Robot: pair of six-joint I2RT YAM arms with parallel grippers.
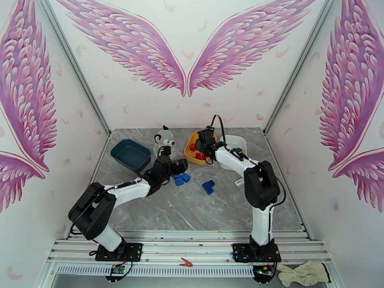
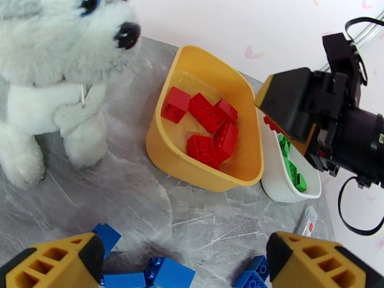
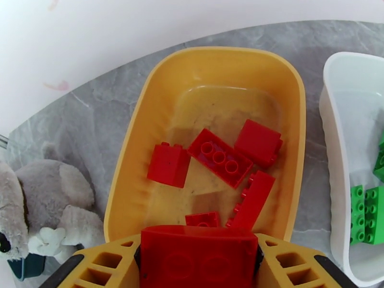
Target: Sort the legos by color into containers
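1. The right pincer (image 3: 199,277) was clamped on a red brick (image 3: 199,253) above the near rim of the yellow tray (image 3: 126,164); released there, it could bounce out onto the tabletop (image 3: 72,121).
2. The left pincer (image 2: 185,265) hung wide open and empty over blue bricks (image 2: 168,273); closing could catch two.

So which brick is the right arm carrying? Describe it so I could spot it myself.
Find the yellow tray at the back of the grey table, beside the white tray. At its edge hangs the right gripper, with a red brick clamped between its yellow fingers. The other red bricks lie loose inside the tray; this one alone is held.
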